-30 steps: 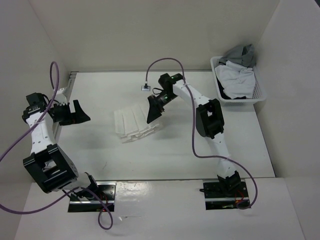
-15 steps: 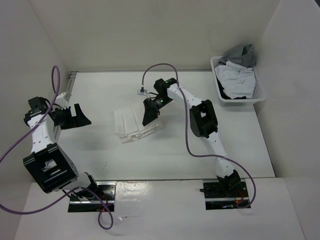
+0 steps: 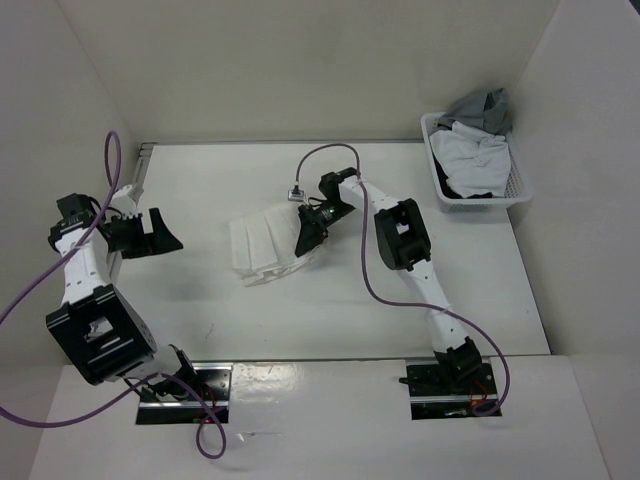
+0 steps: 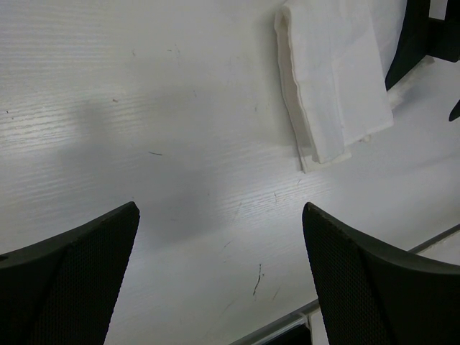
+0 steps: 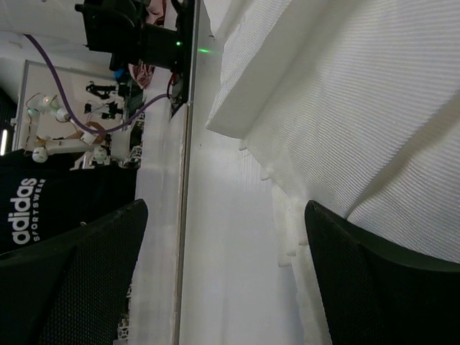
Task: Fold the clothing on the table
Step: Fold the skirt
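Since a second ago, the right fingers [image 3: 310, 230], spread wide, have slid down onto the right edge of the pleated skirt [image 3: 262, 245], ruffling it. The left fingers [image 3: 158, 236] stay wide, well left of the skirt, which lies mid-worktop [image 3: 250, 320]. A laundry basket [image 3: 520, 180] sits far right of the skirt, and white walls [image 3: 300, 70] stand behind it.

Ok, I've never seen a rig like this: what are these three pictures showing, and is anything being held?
Two robot arms are bolted at the near edge of a white table. The overhead picture looks down from above and behind them; the other two come from cameras on each wrist, so the dark shapes at the bottom are that gripper's own fingers. A partly folded white pleated skirt lies mid-table; a basket of other clothes sits at the far right. The left gripper hangs open off to the left, holding nothing. The right gripper is at the skirt's right edge, jaws open, not closed on it.
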`<action>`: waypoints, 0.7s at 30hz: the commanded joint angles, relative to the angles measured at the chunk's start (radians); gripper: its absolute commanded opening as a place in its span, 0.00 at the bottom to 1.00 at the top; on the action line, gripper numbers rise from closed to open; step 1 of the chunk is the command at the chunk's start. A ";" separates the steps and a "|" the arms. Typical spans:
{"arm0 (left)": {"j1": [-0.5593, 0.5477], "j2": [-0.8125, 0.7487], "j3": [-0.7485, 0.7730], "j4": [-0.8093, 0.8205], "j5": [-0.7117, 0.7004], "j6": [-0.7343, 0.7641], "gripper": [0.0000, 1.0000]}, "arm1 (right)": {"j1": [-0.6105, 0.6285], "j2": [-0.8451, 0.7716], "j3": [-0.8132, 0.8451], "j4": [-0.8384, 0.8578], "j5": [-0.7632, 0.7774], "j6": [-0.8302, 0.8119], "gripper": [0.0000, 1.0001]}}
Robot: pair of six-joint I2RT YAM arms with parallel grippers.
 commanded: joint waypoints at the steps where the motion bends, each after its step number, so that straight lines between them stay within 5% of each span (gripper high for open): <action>1: 0.009 0.009 -0.005 -0.009 0.045 0.029 1.00 | -0.005 0.068 0.012 0.002 0.072 -0.049 0.94; 6: 0.009 0.009 0.004 -0.041 0.088 0.072 1.00 | -0.005 -0.053 0.012 0.002 0.072 -0.037 0.94; 14: -0.037 0.043 0.093 -0.172 0.178 0.167 1.00 | -0.016 -0.507 -0.135 0.002 0.131 -0.046 0.96; 21: -0.197 0.167 0.226 -0.173 0.198 0.169 0.99 | -0.207 -0.721 -0.370 0.184 0.260 0.075 0.99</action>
